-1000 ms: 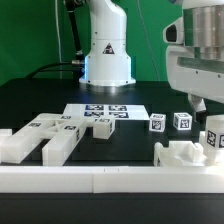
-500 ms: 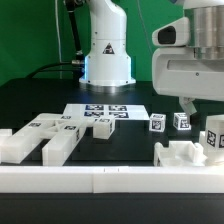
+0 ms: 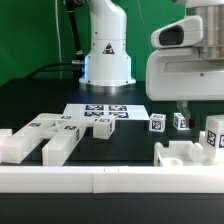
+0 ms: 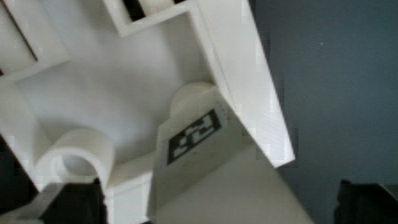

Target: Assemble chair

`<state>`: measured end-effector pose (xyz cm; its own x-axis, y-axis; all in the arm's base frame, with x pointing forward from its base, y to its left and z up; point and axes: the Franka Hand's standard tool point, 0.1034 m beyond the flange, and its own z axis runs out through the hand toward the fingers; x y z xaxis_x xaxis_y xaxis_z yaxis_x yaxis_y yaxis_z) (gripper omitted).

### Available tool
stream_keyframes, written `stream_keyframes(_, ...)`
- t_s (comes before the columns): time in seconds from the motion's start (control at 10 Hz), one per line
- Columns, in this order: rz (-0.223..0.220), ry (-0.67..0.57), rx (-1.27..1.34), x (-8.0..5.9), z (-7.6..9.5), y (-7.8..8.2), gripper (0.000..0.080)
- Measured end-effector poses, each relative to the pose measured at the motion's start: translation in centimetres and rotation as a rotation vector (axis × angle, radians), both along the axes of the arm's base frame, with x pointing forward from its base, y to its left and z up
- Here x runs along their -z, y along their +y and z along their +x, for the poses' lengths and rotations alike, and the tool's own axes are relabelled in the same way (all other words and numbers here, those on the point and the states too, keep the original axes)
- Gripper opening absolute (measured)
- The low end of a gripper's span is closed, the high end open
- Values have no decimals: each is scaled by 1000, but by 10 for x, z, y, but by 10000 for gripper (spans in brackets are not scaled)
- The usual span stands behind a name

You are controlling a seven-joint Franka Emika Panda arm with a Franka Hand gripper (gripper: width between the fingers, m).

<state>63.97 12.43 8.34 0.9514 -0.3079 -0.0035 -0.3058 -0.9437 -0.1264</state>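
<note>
The gripper (image 4: 217,203) hangs with its two dark fingertips (image 4: 63,200) spread wide apart, clamped on nothing. The arm (image 3: 188,68) points it straight down at the exterior view's right. Below it, the slotted chair piece (image 3: 185,154) lies just behind the front rail (image 3: 90,181). Only the exterior view shows the other chair blocks (image 3: 45,137) at its left and the marker board (image 3: 100,113). Only the wrist view shows a tag (image 4: 192,136) on white plastic close beneath the fingertips.

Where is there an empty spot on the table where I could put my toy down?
The bare black table in the middle, between the marker board and the front rail. Also the back corner on the exterior view's left, behind the chair blocks. The exterior view's right is crowded: small tagged blocks and a slotted piece.
</note>
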Motion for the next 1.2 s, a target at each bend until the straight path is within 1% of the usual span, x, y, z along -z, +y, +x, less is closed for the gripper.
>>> stream_keyframes(0.2,-32,-26,-165,-1,1,3,649)
stream_keyframes(0.5,-46,-47,-371,0,1,-1,649)
stream_keyframes(0.6,-47,-50,-409,0,1,-2,618)
stream_keyframes(0.7,-48,-52,-422,0,1,-2,618)
stream_keyframes(0.8,-47,-52,-420,0,1,-1,435)
stream_keyframes(0.9,-46,-51,-411,0,1,-1,435)
stream_keyframes(1.0,-46,-50,-399,1,1,-1,288)
stream_keyframes(1.1,-45,-49,-389,0,1,-1,289)
stream_keyframes(1.2,-43,-42,-326,1,1,-1,289)
